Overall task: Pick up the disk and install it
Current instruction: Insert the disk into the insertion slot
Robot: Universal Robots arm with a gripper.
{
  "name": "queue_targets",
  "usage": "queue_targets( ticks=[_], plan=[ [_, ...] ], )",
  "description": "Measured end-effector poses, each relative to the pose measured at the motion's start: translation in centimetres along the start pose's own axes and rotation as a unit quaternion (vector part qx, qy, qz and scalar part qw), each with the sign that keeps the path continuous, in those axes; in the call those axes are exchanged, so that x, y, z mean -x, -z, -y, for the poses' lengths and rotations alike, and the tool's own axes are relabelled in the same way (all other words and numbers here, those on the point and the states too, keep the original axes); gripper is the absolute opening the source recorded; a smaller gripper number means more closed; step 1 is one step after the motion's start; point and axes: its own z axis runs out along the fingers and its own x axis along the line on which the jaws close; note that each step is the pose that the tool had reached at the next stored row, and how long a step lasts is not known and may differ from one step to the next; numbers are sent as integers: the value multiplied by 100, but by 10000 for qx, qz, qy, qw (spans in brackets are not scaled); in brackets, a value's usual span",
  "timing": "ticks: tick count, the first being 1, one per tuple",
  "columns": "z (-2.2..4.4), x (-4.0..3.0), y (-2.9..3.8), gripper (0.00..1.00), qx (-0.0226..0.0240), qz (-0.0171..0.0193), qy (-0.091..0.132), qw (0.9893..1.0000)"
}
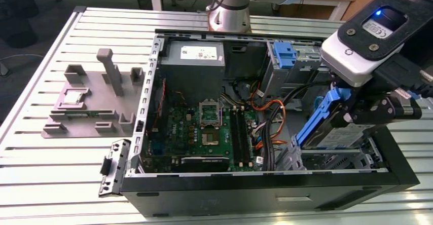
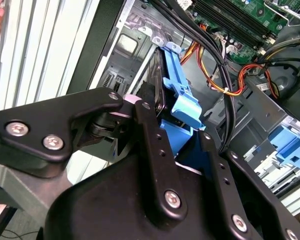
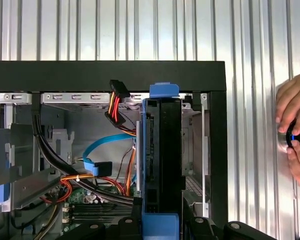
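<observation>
The disk [image 1: 336, 134] is a silver drive in a blue plastic carrier rail, held on edge and tilted over the drive bay [image 1: 338, 160] at the exterior view's right end of the open computer case [image 1: 271, 192]. My gripper [image 1: 358, 114] is shut on its upper part. In the second wrist view the black fingers [image 2: 152, 145] clamp the disk's blue carrier [image 2: 182, 107] from both sides. In the first wrist view the disk [image 3: 162, 155] stands edge-on in front of the metal bay cage [image 3: 196, 150], close to the case's black wall.
Orange, red and black cables [image 1: 271, 118] run beside the bay. The motherboard [image 1: 210, 128] fills the case floor. A bare blue bracket [image 1: 287, 58] sits at the back. A grey fixture [image 1: 91, 106] stands outside the case. A person's hand [image 3: 295, 125] rests on the table nearby.
</observation>
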Motion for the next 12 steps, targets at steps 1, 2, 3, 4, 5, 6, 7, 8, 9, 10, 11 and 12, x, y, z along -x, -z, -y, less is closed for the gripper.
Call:
queue_targets(
  ticks=[1, 2, 3, 4, 5, 6, 7, 8, 9, 10, 11, 12],
  plan=[
    [0, 1, -7, 37, 0, 1, 0, 10000],
    [0, 2, -14, 37, 0, 1, 0, 10000],
    [0, 2, -23, 37, 0, 1, 0, 10000],
    [1, 2, -30, 37, 0, 2, 0, 10000],
    [1, 3, -39, 37, 0, 2, 0, 10000],
    [1, 4, -49, 37, 0, 3, 0, 10000],
    [1, 5, -58, 37, 0, 3, 0, 10000],
    [1, 6, -67, 37, 0, 4, 0, 10000],
    [2, 6, -77, 37, 0, 4, 0, 10000],
    [2, 7, -86, 37, 0, 4, 0, 10000],
    [2, 8, -95, 37, 0, 5, 0, 10000],
    [2, 9, -105, 37, 0, 5, 0, 10000]
  ],
)
